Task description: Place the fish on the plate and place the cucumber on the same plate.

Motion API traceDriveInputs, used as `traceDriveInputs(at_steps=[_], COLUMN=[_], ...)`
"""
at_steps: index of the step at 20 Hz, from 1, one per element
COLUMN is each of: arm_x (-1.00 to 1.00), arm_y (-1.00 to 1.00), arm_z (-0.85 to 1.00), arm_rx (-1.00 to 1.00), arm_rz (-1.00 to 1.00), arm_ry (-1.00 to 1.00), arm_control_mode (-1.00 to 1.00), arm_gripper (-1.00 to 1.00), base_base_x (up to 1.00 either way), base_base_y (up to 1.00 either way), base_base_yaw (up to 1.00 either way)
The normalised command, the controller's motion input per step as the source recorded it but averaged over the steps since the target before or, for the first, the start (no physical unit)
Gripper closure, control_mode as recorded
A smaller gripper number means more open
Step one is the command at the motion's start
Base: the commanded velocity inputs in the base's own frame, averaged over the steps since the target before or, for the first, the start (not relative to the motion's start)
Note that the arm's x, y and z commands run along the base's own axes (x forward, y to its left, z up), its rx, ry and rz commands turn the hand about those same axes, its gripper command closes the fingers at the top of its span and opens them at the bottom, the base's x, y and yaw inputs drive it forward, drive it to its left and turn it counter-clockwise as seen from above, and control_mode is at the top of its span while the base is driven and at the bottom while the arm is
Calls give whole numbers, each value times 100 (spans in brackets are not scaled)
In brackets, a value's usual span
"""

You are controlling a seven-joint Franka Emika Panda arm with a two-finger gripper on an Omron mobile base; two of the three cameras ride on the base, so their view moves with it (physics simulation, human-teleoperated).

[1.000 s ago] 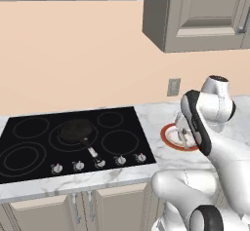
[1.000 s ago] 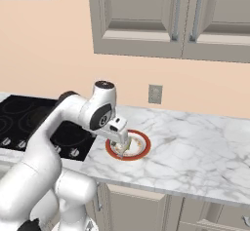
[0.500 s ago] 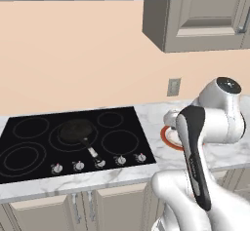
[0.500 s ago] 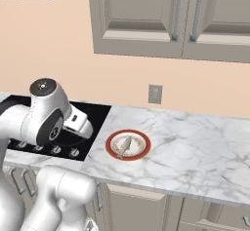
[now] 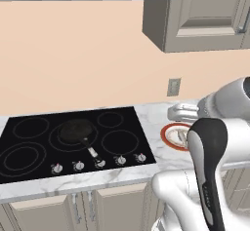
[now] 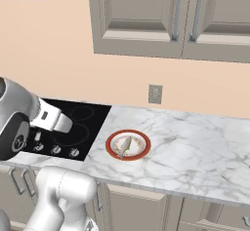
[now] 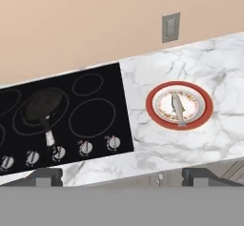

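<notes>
Already the fish (image 7: 178,107) lay on the plate (image 7: 153,109), on marble counter (image 7: 224,72) just right of cooktop (image 7: 100,82). Gripper (image 7: 122,176) hung high w/ fingers spread wide, holding nothing.

Peach wall (image 6: 58,54), grey cabinets (image 6: 171,15), marble counter (image 6: 195,147).

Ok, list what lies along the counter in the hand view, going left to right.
Frying pan on the black cooktop → stove knobs along its front edge → bare marble counter → plate with the fish on it.
</notes>
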Motion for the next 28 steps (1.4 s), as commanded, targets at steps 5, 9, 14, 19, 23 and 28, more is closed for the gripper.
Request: traceDriveInputs(at_steps=[5,9,14,19,23,28], arm_x=[-41,0,-10,-12,0,0], arm_y=[0,0,0,0,0,0], arm_z=[26,0,0,0,0,0], arm_rx=[-6,0,0,0,0,0], arm_rz=[0,0,0,0,0,0], arm_ry=[-1,0,0,-2,0,0], arm_control_mode=[-100,-100,-100,100,100,100], arm_gripper=[-100,-100,-100,-100,-100,-100], base_base_x=[0,0,0,-71,-28,1], base_base_y=[0,0,0,60,100,100], base_base_yaw=[0,0,0,5,10,0])
